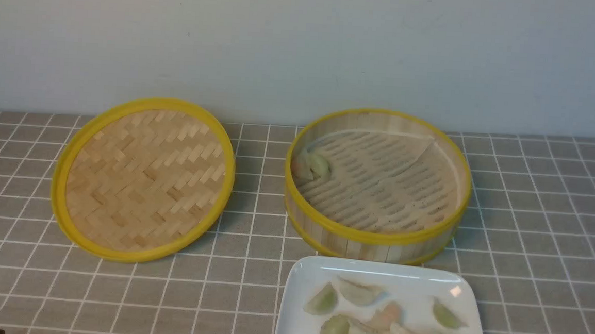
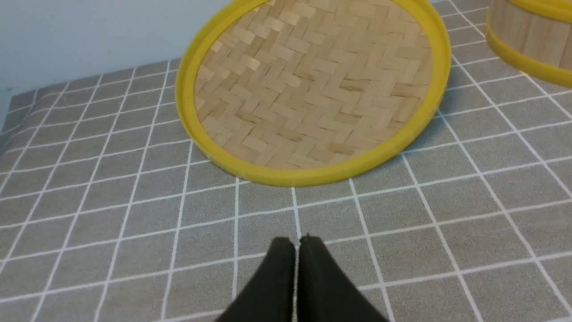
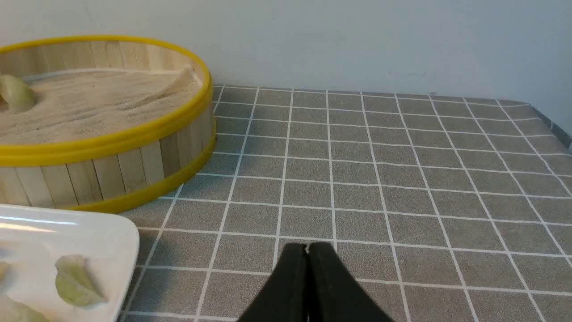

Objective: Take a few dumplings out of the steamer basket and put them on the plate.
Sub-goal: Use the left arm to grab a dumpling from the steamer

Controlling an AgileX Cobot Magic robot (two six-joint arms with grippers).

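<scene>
I see most of the small, pleated, crescent dumplings [image 1: 381, 324], pale green, whitish and pink-orange, lying on the glossy white square plate [image 1: 374, 269] at the bench's near edge, right of centre. A couple more dumplings [image 1: 312, 166] sit against the left inner wall of the round bamboo steamer basket [image 1: 375, 239] with yellow rims, just behind the plate. The flat herringbone-woven, yellow-rimmed lid [image 1: 144, 178] lies toward the left edge on the grey, white-gridded cloth [image 1: 531, 228]. My left gripper [image 2: 297, 243] and right gripper [image 3: 307, 248] are both clenched on nothing, over bare cloth.
</scene>
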